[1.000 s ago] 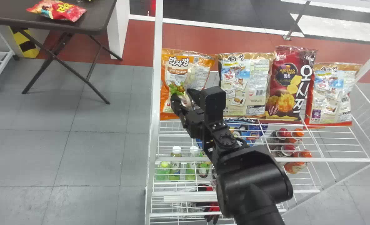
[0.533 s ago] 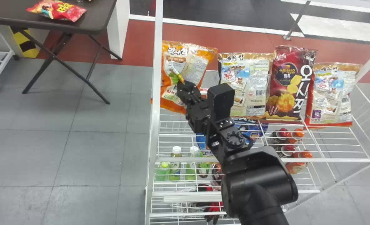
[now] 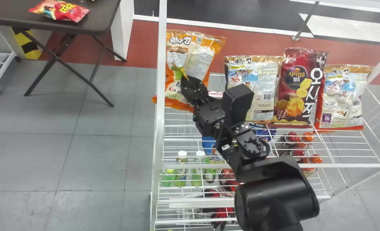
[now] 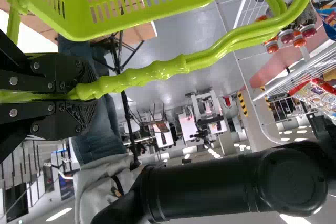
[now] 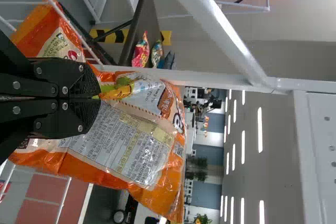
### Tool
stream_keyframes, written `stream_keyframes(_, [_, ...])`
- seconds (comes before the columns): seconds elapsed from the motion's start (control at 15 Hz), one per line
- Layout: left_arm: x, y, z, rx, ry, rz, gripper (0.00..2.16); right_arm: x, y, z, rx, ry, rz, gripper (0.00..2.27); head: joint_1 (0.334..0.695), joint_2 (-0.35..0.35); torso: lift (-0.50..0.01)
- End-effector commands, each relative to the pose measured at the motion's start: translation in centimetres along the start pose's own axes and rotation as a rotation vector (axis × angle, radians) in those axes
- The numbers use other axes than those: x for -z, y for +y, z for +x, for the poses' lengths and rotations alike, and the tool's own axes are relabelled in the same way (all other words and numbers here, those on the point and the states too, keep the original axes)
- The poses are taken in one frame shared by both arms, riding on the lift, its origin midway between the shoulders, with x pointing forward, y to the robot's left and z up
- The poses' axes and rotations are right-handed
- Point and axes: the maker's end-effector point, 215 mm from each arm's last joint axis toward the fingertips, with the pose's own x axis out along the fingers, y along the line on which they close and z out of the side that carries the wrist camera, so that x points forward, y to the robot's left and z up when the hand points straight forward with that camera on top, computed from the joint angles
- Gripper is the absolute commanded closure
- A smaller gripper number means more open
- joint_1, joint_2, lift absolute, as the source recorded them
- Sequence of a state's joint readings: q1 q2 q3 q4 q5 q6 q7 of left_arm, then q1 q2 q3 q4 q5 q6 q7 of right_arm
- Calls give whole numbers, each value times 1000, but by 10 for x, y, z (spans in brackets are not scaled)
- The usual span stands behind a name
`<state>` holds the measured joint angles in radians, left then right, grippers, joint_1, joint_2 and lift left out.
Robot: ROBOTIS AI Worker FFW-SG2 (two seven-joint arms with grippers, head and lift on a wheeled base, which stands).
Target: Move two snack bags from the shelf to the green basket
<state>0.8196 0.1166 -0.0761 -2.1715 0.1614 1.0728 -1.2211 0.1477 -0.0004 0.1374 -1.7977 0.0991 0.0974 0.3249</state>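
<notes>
Orange snack bag (image 3: 196, 57), pinched in the right hand (image 5: 93, 97), has risen higher above the shelf (image 3: 347, 165), so 1 of the 2 moves looks underway, with the handle (image 4: 157, 72) of the green basket (image 4: 131, 22) clamped in the left hand (image 4: 88, 91).

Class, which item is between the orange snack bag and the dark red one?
A beige-and-blue snack bag is between the orange bag and the dark red bag, as the head view shows.

A dark folding table (image 3: 4, 12) stands across grey floor tiles (image 3: 97, 160) and a red strip (image 3: 254, 41), possibly carpet.
</notes>
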Motion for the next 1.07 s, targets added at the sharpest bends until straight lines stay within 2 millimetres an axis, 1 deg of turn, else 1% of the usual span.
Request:
stream_keyframes(0.0, [2, -1, 1, 2, 4, 0, 2145, -8, 3, -10, -24, -16, 18, 2246, 695, -155, -16])
stream_keyframes(0.13, [2, -3, 2, 4, 6, 2, 2145, -12, 8, -27, -35, -5, 13, 2246, 695, -157, -16])
stream_keyframes(0.2, [3, -4, 3, 5, 6, 2, 2145, -9, 8, -36, -37, 19, 32, 2246, 695, -161, -16])
stream_keyframes(0.33, [2, -6, 3, 8, 8, 8, 2145, -2, 3, -57, -28, 78, 45, 2246, 695, -182, -16])
stream_keyframes(0.4, [3, -8, 4, 12, 11, 12, 2145, 3, -3, -72, -14, 111, 53, 2246, 695, -196, -16])
stream_keyframes(0.47, [3, -10, 6, 13, 13, 18, 2145, 3, -11, -83, 4, 122, 52, 2246, 695, -211, -16])
stream_keyframes(0.53, [5, -12, 7, 15, 16, 19, 2145, 7, -19, -100, 19, 151, 69, 2246, 695, -232, -16])
stream_keyframes(0.6, [4, -12, 7, 16, 16, 23, 2145, 6, -22, -117, 20, 162, 83, 2246, 695, -259, -16])
stream_keyframes(0.67, [4, -13, 8, 17, 15, 23, 2145, 5, -23, -130, 15, 176, 91, 2246, 695, -317, -16])
stream_keyframes(0.73, [4, -13, 10, 19, 15, 22, 2145, 6, -20, -146, -4, 209, 106, 2246, 695, -347, -16])
stream_keyframes(0.8, [4, -13, 11, 18, 16, 22, 2145, 7, -17, -160, -18, 243, 121, 2246, 695, -350, -16])
stream_keyframes(0.87, [5, -14, 13, 19, 16, 20, 2145, 12, -14, -177, -31, 302, 137, 2246, 695, -350, -16])
stream_keyframes(0.93, [4, -14, 15, 19, 16, 26, 2145, 13, -14, -195, -37, 349, 149, 2246, 695, -350, -16])
stream_keyframes(1.0, [3, -14, 16, 16, 19, 33, 2145, 19, -14, -213, -35, 412, 169, 2246, 695, -350, -16])
